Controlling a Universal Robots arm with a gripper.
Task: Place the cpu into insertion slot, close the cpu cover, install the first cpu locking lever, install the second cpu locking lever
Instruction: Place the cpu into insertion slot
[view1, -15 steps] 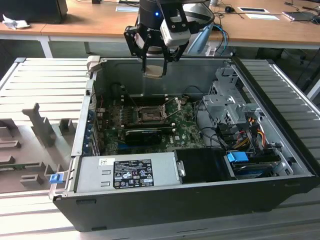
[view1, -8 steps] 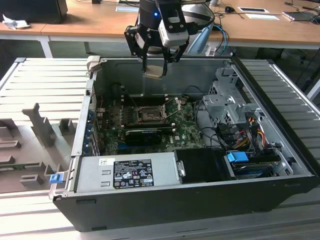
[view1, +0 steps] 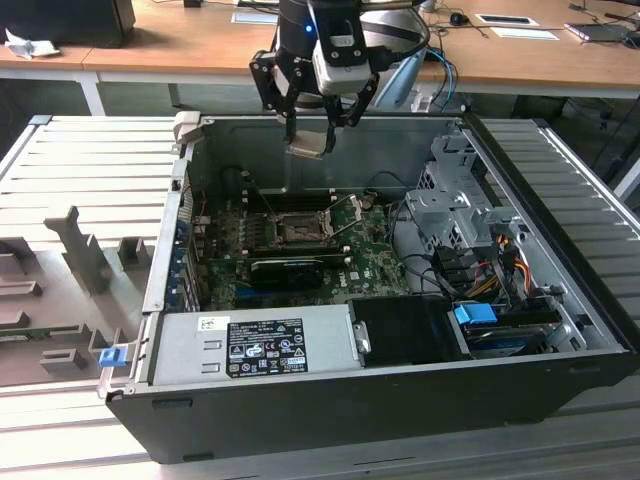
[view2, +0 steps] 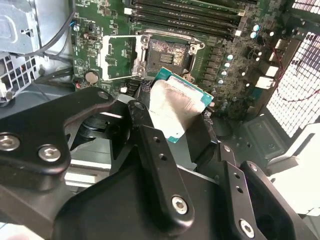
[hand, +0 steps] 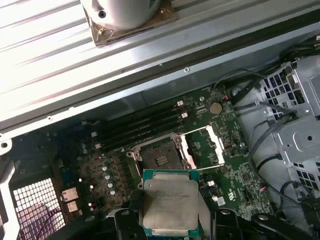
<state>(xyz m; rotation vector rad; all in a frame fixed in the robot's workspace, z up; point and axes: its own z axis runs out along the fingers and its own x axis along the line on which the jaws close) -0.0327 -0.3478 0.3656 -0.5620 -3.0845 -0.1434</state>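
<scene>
Grey ribbed table (view1: 90, 160) lies at the exterior view's left, and the open black computer case (view1: 300, 410) sits on it. Over the middle of the case hangs the end effector (view1: 312, 135), clenched on the cpu (view1: 307, 143), which is up in the air, well apart from the green motherboard (view1: 370, 265). Under it the insertion slot (view1: 297, 228) lies bare, and in the first wrist view the cpu cover (hand: 187, 151) is swung open just beside it. Further right are coloured cables (view1: 495, 262).

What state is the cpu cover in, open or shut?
Open. In the first wrist view the cpu cover lies flipped beside the insertion slot, whose centre is bare; the gripper holds the cpu above it.
</scene>
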